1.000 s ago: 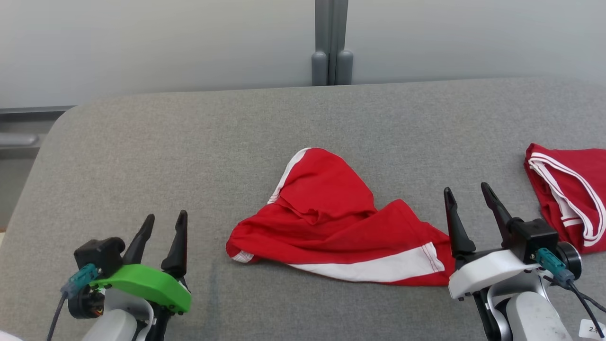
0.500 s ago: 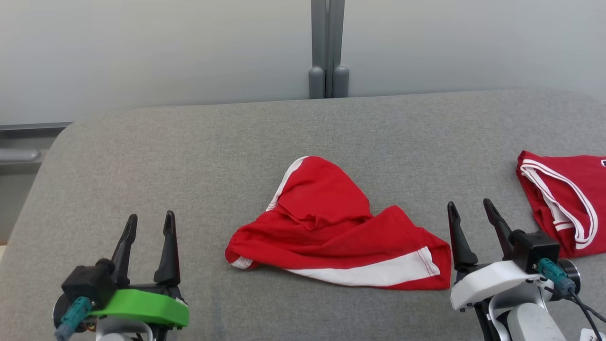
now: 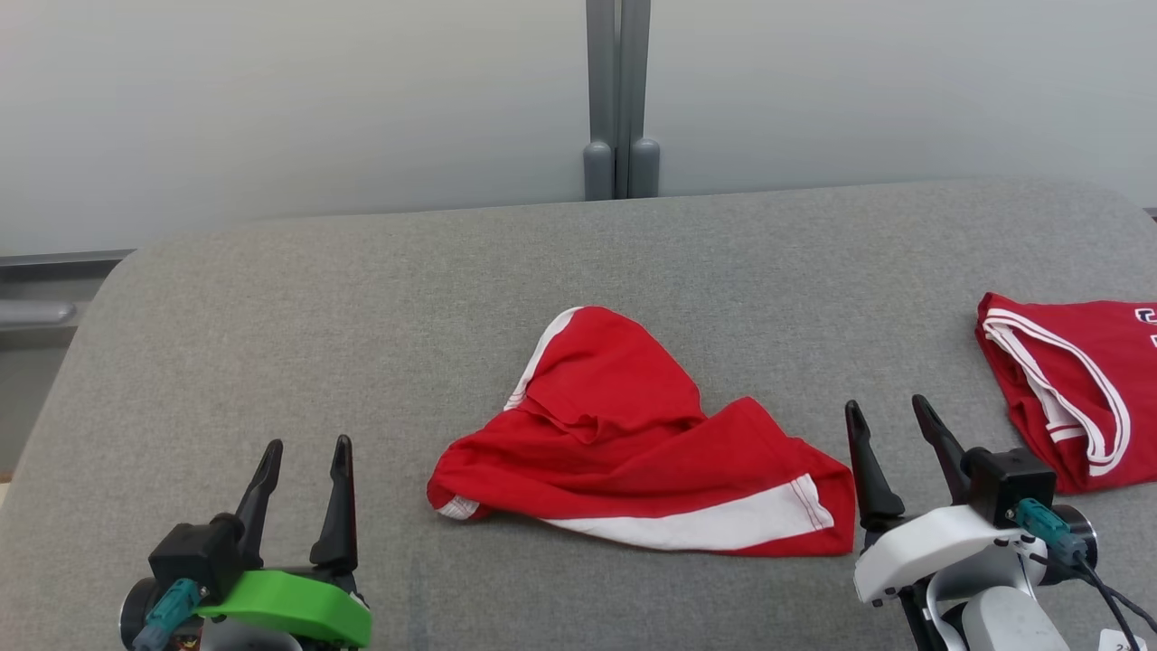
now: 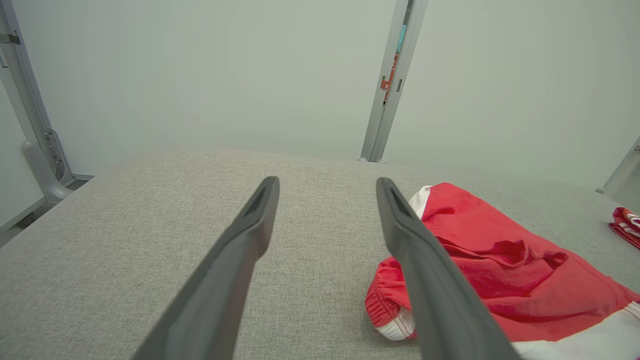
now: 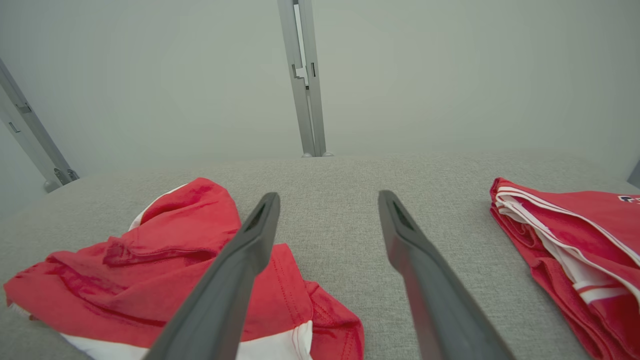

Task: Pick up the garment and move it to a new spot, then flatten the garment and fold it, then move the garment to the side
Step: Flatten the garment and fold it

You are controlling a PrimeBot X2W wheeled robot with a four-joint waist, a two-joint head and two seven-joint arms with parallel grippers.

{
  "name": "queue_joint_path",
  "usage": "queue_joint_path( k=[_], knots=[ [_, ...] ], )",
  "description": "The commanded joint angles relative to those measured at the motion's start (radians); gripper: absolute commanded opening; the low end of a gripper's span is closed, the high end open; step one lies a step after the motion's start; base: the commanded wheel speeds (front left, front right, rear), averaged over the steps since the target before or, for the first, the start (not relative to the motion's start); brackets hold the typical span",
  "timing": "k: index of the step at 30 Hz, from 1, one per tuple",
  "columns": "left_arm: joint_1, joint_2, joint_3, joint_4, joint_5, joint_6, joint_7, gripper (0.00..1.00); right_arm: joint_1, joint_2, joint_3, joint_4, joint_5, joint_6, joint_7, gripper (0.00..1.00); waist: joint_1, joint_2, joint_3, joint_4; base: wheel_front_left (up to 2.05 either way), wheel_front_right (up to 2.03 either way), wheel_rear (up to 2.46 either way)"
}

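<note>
Red shorts (image 3: 633, 443) laid crumpled at centre of grey desk (image 3: 362, 298), white band turned toward robot. Left tool (image 3: 306, 443) held released, nothing gripped, positioned left of shorts, apart. Right tool (image 3: 884, 404) held released, empty, located just beside shorts' right edge. Second red garment (image 3: 1076, 389) placed at desk's right side.
</note>
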Motion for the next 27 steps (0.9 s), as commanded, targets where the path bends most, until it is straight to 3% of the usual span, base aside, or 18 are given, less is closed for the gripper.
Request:
queue_joint_path(
  k=[1, 27],
  knots=[
    [-0.014, -0.004, 0.001, 0.009, 0.01, -0.006, -0.002, 1.0, 0.007, -0.002, 0.001, 0.004, 0.01, -0.001, 0.001, 1.0, 0.0, 0.0, 0.0, -0.001, 0.0, 0.0, 0.0],
    [-0.032, -0.01, -0.024, 0.052, 0.032, -0.017, -0.002, 1.0, -0.009, -0.002, 0.018, 0.015, 0.011, -0.001, 0.024, 1.0, 0.0, 0.0, 0.019, -0.005, 0.0, 0.0, 0.0]
  ],
)
